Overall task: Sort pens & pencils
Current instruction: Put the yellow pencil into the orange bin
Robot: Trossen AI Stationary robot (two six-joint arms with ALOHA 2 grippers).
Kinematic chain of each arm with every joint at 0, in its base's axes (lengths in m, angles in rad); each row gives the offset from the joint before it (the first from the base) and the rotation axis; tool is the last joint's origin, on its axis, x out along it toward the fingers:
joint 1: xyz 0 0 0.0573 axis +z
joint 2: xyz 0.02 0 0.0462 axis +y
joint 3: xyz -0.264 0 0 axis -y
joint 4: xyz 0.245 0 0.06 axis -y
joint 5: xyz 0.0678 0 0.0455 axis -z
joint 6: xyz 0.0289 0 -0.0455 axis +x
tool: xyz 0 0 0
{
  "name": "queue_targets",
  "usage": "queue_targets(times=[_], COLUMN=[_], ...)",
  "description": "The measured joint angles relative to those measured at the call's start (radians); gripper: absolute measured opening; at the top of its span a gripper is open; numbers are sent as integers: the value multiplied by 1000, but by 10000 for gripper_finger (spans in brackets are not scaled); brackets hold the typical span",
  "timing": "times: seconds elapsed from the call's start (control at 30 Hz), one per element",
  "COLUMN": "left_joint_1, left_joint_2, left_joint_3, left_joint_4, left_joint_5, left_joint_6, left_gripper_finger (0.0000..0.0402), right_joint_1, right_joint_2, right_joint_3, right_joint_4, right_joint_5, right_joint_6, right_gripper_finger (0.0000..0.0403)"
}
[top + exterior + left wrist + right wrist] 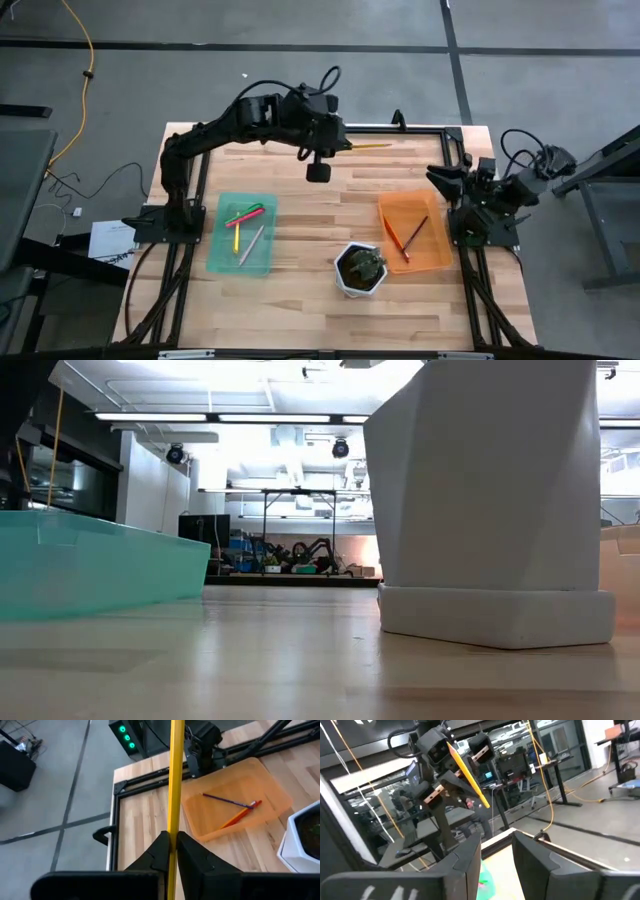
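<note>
Pencil work first: your left gripper [335, 146] is raised over the far side of the table [330, 290], and its fingers [162, 851] are pinched tight on a yellow pencil [174, 780]. From above you can see that pencil [368, 147] sticking out sideways toward the right arm's side, near the far edge. In the left wrist view it runs straight out from between the two dark fingers, with the orange tray [270, 785] lying beyond it.

That orange tray [390, 215] sits on the right half of the table and holds two pencils [409, 236], an orange one and a dark one, crossing each other. Your green tray [222, 255] sits on the left half with the pens [247, 222] in it: pink, green, yellow and grey ones lying loosely together.

A white pot [360, 270] with a plant stands between the trays, toward the near edge.

Your right gripper [445, 178] waits at the right edge of the table, beside the orange tray. Its fingers [465, 857] stand slightly apart and hold nothing.
</note>
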Motion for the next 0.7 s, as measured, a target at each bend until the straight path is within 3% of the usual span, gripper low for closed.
queue_targets(times=[0.3,0.57,0.7], left_joint_1=[0,0,0], left_joint_2=[-71,-126,-144], left_joint_3=[0,0,0], left_joint_4=[-47,-42,-42], left_joint_5=[-7,-30,-29], left_joint_6=[-20,-26,-29], left_gripper_finger=[14,15,14], right_joint_1=[-192,-415,-498], right_joint_2=[154,365,477], right_joint_3=[100,347,475], right_joint_4=[-42,-221,-293], right_joint_5=[-173,-473,-565], right_joint_6=[-1,-28,-56], right_gripper_finger=[103,103,103])
